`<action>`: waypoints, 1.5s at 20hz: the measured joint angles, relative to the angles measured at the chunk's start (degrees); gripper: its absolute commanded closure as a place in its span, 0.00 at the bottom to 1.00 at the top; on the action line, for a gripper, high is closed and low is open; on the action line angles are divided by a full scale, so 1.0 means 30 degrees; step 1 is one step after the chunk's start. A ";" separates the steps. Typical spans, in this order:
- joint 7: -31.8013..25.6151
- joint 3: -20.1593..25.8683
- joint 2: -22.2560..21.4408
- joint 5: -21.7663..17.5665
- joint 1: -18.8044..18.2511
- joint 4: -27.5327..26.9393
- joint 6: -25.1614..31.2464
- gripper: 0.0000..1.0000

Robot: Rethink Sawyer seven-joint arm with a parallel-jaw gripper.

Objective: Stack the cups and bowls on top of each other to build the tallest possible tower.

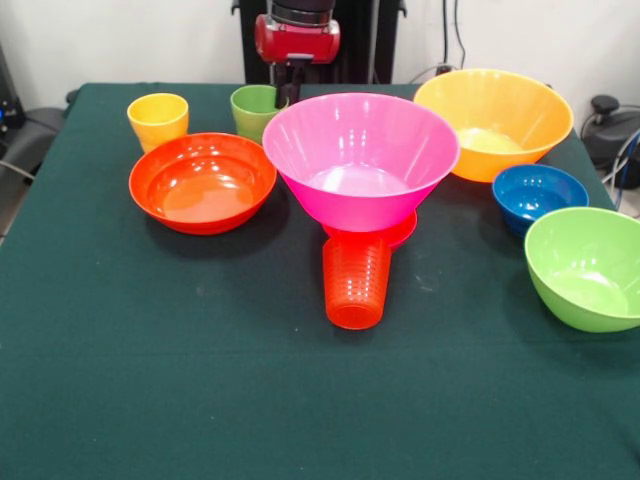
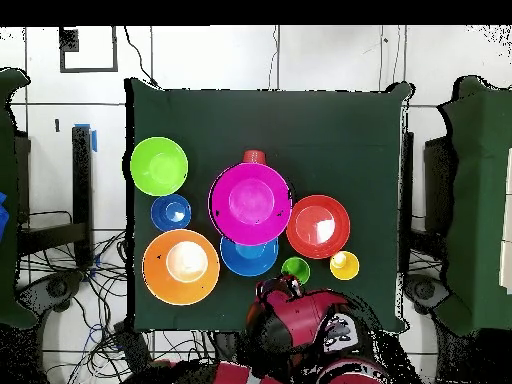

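The large pink bowl stands mid-table on a small red bowl, of which only an edge shows. The ribbed orange-red cup is just in front of them, partly under the pink rim, and peeks out in the overhead view. The medium blue bowl sits behind the pink bowl, hidden in the front view. The light green cup and the yellow cup stand at the far left. My gripper hangs right beside the green cup, its dark tips at the cup's rim.
The wide red-orange bowl sits left of the pink bowl. The yellow-orange bowl is at the far right, with the small dark blue bowl and the lime green bowl in front of it. The green cloth covers the table.
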 measured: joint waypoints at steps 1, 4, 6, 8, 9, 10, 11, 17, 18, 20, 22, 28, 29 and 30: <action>0.0000 0.0005 -0.0047 0.0004 0.0000 0.0003 0.0000 1.00; 0.0000 0.0085 -0.0326 0.0000 -0.0053 0.0025 0.0068 1.00; 0.0000 0.0245 -0.0618 -0.0004 -0.0156 0.0047 0.0287 1.00; 0.0000 0.0424 -0.0886 -0.0002 -0.0264 0.0056 0.0543 1.00; 0.0000 0.0503 -0.0999 -0.0004 -0.0312 0.0058 0.0665 1.00; 0.0000 0.0706 -0.1250 -0.0008 -0.0424 0.0060 0.1051 1.00; 0.0000 0.0846 -0.1399 -0.0004 -0.0491 0.0060 0.1314 1.00; 0.0000 0.1726 -0.2160 -0.0008 -0.0925 0.0063 0.3109 1.00; 0.0000 0.1793 -0.2225 -0.0010 -0.0940 0.0063 0.3280 1.00; 0.0000 0.1929 -0.2357 -0.0012 -0.0954 0.0066 0.3626 1.00; 0.0000 0.2119 -0.2551 -0.0012 -0.0951 0.0066 0.4013 1.00; 0.0000 0.2572 -0.3273 0.0044 -0.0947 0.0072 0.5290 1.00; 0.0000 0.2636 -0.3367 0.0063 -0.0958 0.0074 0.5429 1.00; 0.0000 0.2745 -0.3521 0.0123 -0.0992 0.0091 0.5620 1.00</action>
